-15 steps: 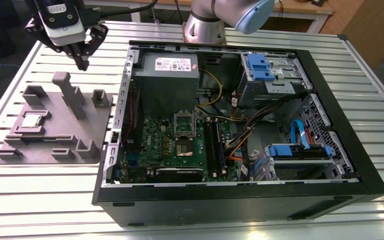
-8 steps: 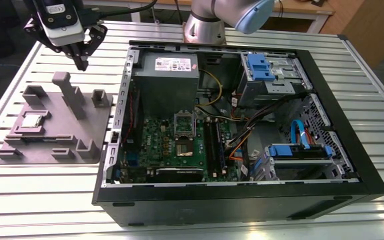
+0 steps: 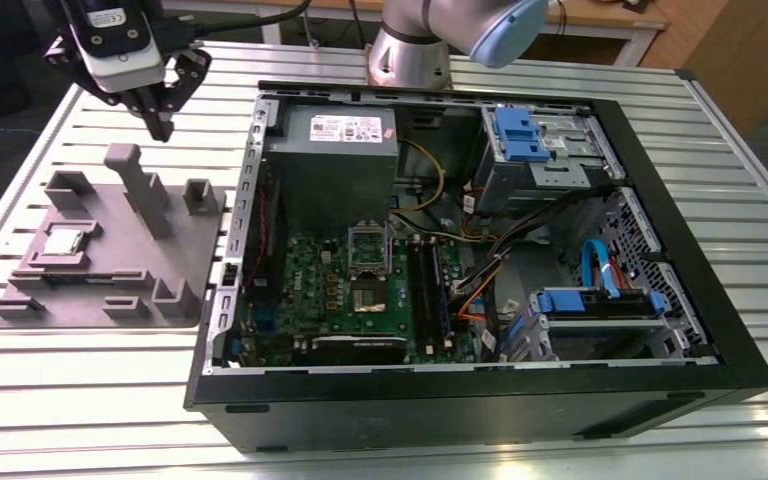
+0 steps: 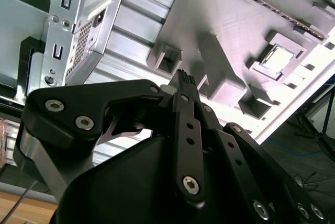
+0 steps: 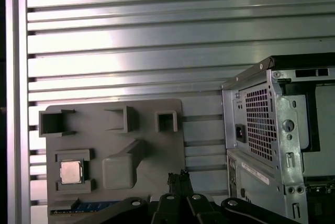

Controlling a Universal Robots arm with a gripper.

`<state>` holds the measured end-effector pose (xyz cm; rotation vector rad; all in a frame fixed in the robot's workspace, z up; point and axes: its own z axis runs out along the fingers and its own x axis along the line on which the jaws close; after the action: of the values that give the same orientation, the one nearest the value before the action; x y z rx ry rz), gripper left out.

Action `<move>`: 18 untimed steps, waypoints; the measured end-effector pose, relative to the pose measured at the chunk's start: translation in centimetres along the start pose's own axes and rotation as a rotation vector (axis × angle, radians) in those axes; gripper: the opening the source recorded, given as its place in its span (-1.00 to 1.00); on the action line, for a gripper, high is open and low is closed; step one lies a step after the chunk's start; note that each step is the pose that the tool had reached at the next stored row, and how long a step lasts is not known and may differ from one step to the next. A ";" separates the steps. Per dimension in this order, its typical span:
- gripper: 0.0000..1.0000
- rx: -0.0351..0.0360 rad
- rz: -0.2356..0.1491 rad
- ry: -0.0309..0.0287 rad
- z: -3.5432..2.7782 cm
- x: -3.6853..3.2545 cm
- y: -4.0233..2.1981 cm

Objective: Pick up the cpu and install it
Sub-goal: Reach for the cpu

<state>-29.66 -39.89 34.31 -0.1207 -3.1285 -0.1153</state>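
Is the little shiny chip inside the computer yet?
No. The cpu lies flat in the grey tray outside the case, untouched by the end effector.

Silver arm [image 3: 404,50], pale blue joint cap [image 3: 507,28], black claw [image 3: 161,128], silver screws [image 4: 191,183], white-grey wrist housing [image 3: 120,50]
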 end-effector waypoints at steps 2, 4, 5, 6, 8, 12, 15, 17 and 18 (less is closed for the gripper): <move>-0.80 0.0000 0.000 0.0000 0.01 0.19 -0.02; -0.80 -0.0001 0.000 -0.0001 0.02 0.39 -0.03; -0.80 0.0000 0.000 -0.0001 0.03 0.48 -0.04; -0.80 0.0001 0.000 0.0001 0.03 0.58 -0.05; -0.80 0.0000 0.000 -0.0001 0.05 0.80 -0.06; -0.80 0.0000 0.000 0.0000 0.07 1.24 -0.10; -0.80 0.0000 0.000 0.0001 0.09 1.51 -0.12; -0.80 0.0000 0.000 0.0001 0.12 1.69 -0.14; -0.80 0.0001 0.000 0.0001 0.12 1.78 -0.15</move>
<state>-31.45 -39.89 34.20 -0.1206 -3.1284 -0.1152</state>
